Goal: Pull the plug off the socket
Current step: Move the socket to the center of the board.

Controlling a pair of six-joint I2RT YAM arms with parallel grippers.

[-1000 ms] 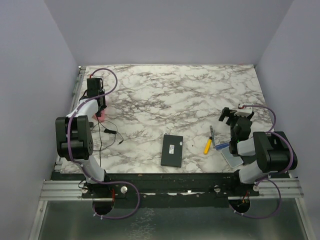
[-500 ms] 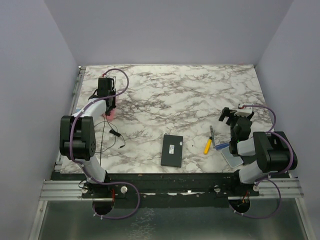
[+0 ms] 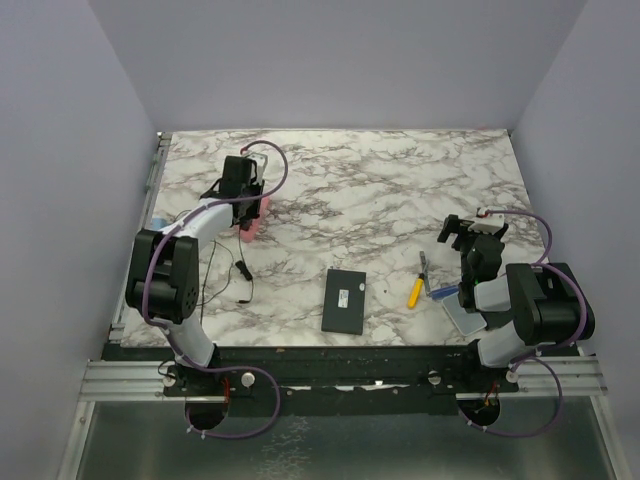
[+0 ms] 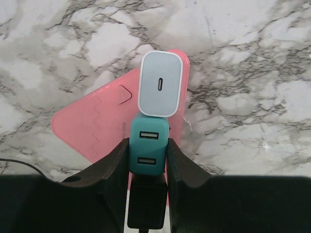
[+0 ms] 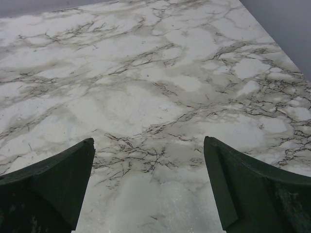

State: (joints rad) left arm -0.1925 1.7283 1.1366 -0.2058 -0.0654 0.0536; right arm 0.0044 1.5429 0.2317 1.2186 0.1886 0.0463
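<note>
Overhead, a marble-patterned bench [image 3: 380,190] is seen with two arms bolted at its near edge. The left arm is stretched toward the far left of the bench, and the left fingers [image 3: 247,206] are lowered onto a pink socket block [image 3: 250,230]. A thin black cable [image 3: 240,275] lies loose nearer the arm's base. The right fingers [image 3: 458,231] are held over the right side, well apart from the socket block. Near them lie a yellow tool [image 3: 415,291] and a flat black slab [image 3: 345,300].

From the left wrist, the left fingers are shown clamped on a teal plug [image 4: 148,145] with two USB slots, one finger pressed to each side. The plug is seen at the near edge of the pink block, touching the lower edge of a white charger [image 4: 160,83]. Whether the plug is seated in the block cannot be told.

From the right wrist, the right fingers are shown spread wide apart above the marble.
</note>
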